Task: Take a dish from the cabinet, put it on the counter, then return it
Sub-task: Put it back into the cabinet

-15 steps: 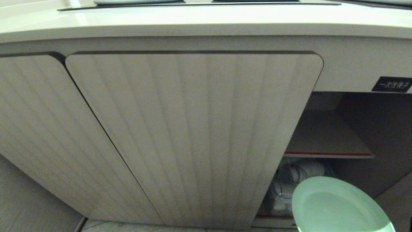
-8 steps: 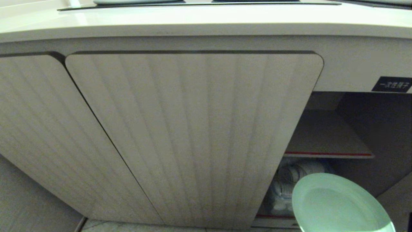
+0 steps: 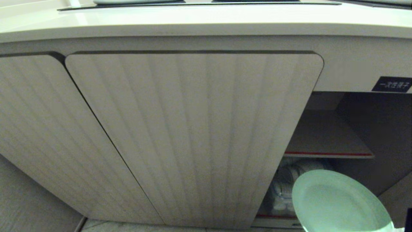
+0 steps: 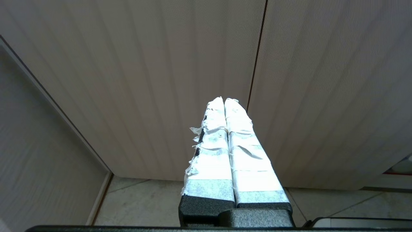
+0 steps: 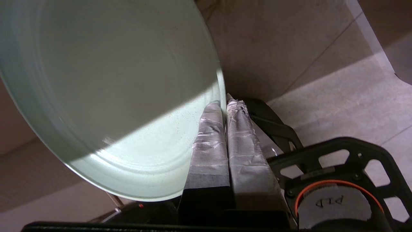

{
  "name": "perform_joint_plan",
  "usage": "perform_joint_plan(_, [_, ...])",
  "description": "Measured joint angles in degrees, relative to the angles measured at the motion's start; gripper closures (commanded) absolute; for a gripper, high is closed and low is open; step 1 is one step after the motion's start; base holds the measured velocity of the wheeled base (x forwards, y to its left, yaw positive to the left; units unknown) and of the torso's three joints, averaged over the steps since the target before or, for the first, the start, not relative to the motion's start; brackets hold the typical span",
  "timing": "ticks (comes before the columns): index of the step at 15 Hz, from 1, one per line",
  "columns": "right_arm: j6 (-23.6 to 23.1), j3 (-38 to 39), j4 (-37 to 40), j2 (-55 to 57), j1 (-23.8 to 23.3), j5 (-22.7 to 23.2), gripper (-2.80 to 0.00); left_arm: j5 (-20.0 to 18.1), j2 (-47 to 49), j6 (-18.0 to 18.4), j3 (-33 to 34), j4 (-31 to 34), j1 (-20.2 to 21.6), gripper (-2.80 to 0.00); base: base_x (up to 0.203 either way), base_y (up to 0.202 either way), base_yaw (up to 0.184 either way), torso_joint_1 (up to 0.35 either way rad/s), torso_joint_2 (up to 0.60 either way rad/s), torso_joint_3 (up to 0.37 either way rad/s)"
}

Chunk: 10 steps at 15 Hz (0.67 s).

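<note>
Pinching round matte mint-green dish (image 5: 106, 96) rim, taped right gripper (image 5: 224, 102) jaws, ribbed cabinet (image 3: 193, 135) door

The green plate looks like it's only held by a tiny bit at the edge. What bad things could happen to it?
1. The right tool pinches the green plate only at its rim, so it might tip or slip out and break on the floor.
2. The plate hangs close to the red-edged shelf and the ribbed door; it could bump either while moving.
3. White cups sit just behind it and might get knocked.
</note>
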Motion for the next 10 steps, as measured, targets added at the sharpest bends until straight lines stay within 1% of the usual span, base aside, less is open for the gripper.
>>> perform_joint_plan(5, [0.0, -0.56, -4.24, 3.33, -2.75, -0.02, 0.0, -0.02, 0.0, 0.02, 0.0, 0.0, 0.0, 0.0, 0.0, 0.0, 0.0, 0.0, 0.0, 0.0])
perform_joint_plan(10, [0.45, -2.38, -6.21, 6.91, -3.64, -0.02, 0.0, 0.0, 0.0, 0.02, 0.0, 0.0, 0.0, 0.0, 0.0, 0.0, 0.0, 0.0, 0.0, 0.0])
